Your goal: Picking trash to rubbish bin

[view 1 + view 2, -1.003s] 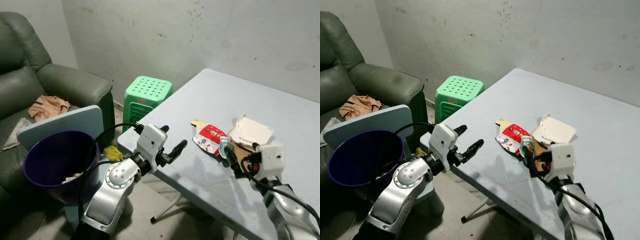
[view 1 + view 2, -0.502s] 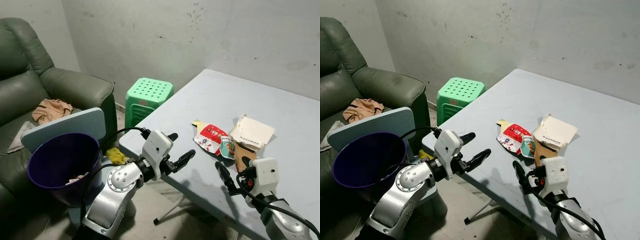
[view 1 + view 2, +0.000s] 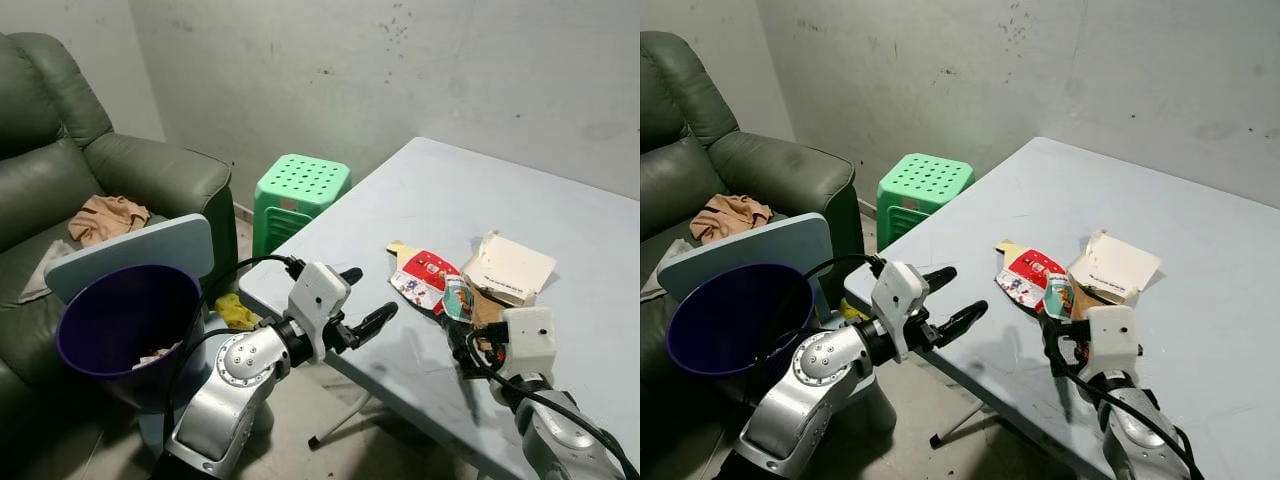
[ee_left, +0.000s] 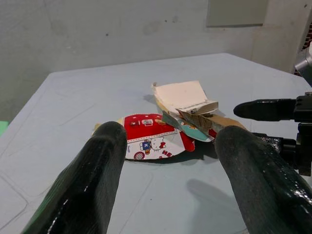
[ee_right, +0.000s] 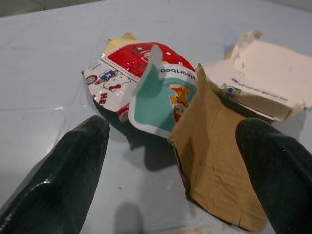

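On the pale blue table (image 3: 440,190) lies a pile of trash: a red and white wrapper (image 3: 422,277), a teal packet (image 5: 165,100), a brown paper bag (image 5: 214,161) and a cream cardboard box (image 3: 517,267). My right gripper (image 5: 173,141) is open just short of the pile, with its fingers on either side of the teal packet and the bag and holding nothing. At the table's near corner my left gripper (image 3: 362,300) hangs open and points at the pile. The purple bin (image 3: 125,315) stands on a light blue chair to my left with some scraps inside.
A green plastic stool (image 3: 302,185) stands by the wall past the table's corner. A dark green armchair (image 3: 150,170) with a peach cloth (image 3: 108,215) is on the left. The light blue chair's back is behind the bin, and a yellow scrap (image 3: 235,312) lies on the floor.
My right gripper drew back from the pile half a second ago and has now come forward to it again. The trash lies as before. My left gripper has edged toward the table.
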Available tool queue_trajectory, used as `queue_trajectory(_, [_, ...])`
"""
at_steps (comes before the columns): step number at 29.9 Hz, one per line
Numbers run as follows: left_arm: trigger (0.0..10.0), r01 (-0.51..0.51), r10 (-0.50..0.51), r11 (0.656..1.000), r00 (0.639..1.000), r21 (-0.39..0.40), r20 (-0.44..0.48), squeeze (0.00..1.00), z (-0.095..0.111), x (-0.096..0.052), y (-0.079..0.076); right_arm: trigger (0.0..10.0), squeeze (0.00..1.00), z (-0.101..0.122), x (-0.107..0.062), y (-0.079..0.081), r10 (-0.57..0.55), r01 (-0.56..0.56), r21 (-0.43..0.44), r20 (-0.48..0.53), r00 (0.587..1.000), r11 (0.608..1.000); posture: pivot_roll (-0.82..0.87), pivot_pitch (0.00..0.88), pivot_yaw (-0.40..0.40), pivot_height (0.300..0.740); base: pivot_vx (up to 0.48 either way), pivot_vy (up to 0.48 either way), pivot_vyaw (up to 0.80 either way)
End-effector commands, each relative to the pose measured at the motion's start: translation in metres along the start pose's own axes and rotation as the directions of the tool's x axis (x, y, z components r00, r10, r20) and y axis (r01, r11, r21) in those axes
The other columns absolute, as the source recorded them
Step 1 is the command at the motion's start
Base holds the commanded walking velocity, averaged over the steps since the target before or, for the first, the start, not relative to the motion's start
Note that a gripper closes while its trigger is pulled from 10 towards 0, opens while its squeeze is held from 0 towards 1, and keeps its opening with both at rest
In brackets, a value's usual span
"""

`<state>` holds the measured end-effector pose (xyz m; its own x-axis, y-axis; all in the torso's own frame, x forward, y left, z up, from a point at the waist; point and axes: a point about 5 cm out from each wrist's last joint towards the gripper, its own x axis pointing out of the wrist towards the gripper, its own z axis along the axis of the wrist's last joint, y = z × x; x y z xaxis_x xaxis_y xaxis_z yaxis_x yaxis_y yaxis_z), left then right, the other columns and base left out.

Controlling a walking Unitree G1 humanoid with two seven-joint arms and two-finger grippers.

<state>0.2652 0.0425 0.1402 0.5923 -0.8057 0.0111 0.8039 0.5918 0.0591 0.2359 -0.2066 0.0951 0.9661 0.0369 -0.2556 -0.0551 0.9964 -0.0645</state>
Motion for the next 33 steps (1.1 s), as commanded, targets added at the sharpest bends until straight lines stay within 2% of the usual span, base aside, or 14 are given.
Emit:
queue_trajectory(1, [10.0, 0.015, -0.015, 1.0, 1.0, 0.006, 0.011, 0.0, 0.004, 0.001, -0.003, 8.6, 0.0, -0.006, 0.002, -0.004, -0.013, 0.012, -0.007, -0.041, 0.999, 1.0, -0.09, 0.0, -0.031, 0.74, 0.0, 0.0, 0.0])
queue_trajectory(2, [10.0, 0.016, -0.016, 1.0, 1.0, 0.006, 0.012, 0.0, 0.005, 0.002, -0.003, 7.0, 0.0, -0.006, 0.002, -0.004, -0.015, 0.015, -0.013, -0.039, 0.999, 1.0, -0.09, 0.0, -0.031, 0.74, 0.0, 0.0, 0.0])
queue_trajectory(3, [10.0, 0.017, -0.017, 1.0, 1.0, 0.006, 0.013, 0.0, 0.005, 0.002, -0.003, 6.5, 0.0, -0.006, 0.002, -0.005, -0.018, 0.017, -0.017, -0.036, 0.999, 1.0, -0.09, 0.0, -0.031, 0.74, 0.0, 0.0, 0.0])
queue_trajectory(4, [10.0, 0.018, -0.018, 1.0, 1.0, 0.006, 0.014, 0.0, 0.005, 0.002, -0.004, 5.4, 0.0, -0.008, 0.003, -0.005, -0.024, 0.023, -0.02, -0.04, 0.999, 1.0, -0.09, 0.0, -0.03, 0.74, 0.0, 0.0, 0.0])
queue_trajectory(5, [10.0, 0.018, -0.018, 1.0, 1.0, 0.006, 0.014, 0.0, 0.005, 0.002, -0.004, 2.4, 0.0, -0.009, 0.003, -0.005, -0.021, 0.02, -0.015, -0.034, 0.999, 1.0, -0.09, 0.0, -0.031, 0.74, 0.0, 0.0, 0.0])
queue_trajectory(6, [10.0, 0.018, -0.018, 1.0, 1.0, 0.006, 0.014, 0.0, 0.005, 0.002, -0.004, 0.0, 0.0, -0.009, 0.004, -0.005, -0.023, 0.022, -0.023, -0.029, 0.999, 1.0, -0.09, 0.0, -0.032, 0.74, 0.0, 0.0, 0.0])
queue_trajectory(10, [10.0, 0.017, -0.017, 1.0, 1.0, 0.006, 0.016, 0.0, 0.006, 0.002, -0.004, 0.0, 0.0, -0.011, 0.005, -0.005, -0.038, 0.037, -0.027, -0.043, 0.998, 0.999, -0.08, 0.0, -0.032, 0.74, 0.0, 0.0, 0.0])
queue_trajectory(11, [10.0, 0.017, -0.017, 1.0, 1.0, 0.006, 0.016, 0.0, 0.006, 0.002, -0.004, 0.5, 0.0, -0.011, 0.006, -0.005, -0.042, 0.041, -0.026, -0.047, 0.998, 0.999, -0.08, 0.0, -0.031, 0.74, 0.0, 0.0, 0.0])
queue_trajectory(12, [10.0, 0.016, -0.017, 1.0, 1.0, 0.006, 0.017, 0.0, 0.006, 0.001, -0.004, 0.0, 0.0, -0.011, 0.006, -0.005, -0.04, 0.039, -0.027, -0.042, 0.998, 0.999, -0.08, 0.0, -0.031, 0.74, 0.0, 0.0, 0.0])
queue_trajectory(21, [10.0, 0.042, -0.042, 0.999, 0.999, 0.003, 0.011, 0.0, 0.005, 0.0, -0.008, 0.0, 0.0, -0.007, 0.011, -0.007, -0.053, 0.052, -0.025, -0.005, 0.999, 0.998, -0.08, 0.0, -0.031, 0.74, 0.0, 0.0, 0.0])
queue_trajectory(22, [10.0, 0.043, -0.043, 0.999, 0.999, 0.003, 0.011, 0.0, 0.005, 0.0, -0.009, 1.2, 0.0, -0.007, 0.012, -0.008, -0.054, 0.054, -0.026, -0.003, 0.999, 0.998, -0.08, 0.0, -0.031, 0.74, 0.0, 0.0, 0.0])
queue_trajectory(25, [10.0, 0.043, -0.043, 0.999, 0.999, 0.004, 0.01, 0.0, 0.005, 0.0, -0.009, 1.2, 0.0, -0.006, 0.013, -0.008, -0.06, 0.06, -0.023, -0.002, 0.998, 0.998, -0.08, 0.0, -0.031, 0.74, 0.0, 0.0, 0.0])
queue_trajectory(28, [10.0, 0.044, -0.044, 0.999, 0.999, 0.003, 0.011, 0.0, 0.005, 0.0, -0.009, 0.5, 0.0, -0.002, 0.019, -0.008, -0.076, 0.076, -0.017, 0.01, 0.997, 0.997, -0.07, 0.0, -0.031, 0.74, 0.0, 0.0, 0.0])
queue_trajectory(33, [10.0, 0.044, -0.044, 0.999, 0.999, 0.002, 0.012, 0.0, 0.006, 0.0, -0.01, 0.6, 0.0, -0.001, 0.023, -0.007, -0.082, 0.082, -0.019, 0.01, 0.997, 0.996, -0.07, 0.0, -0.032, 0.74, 0.0, 0.0, 0.0])
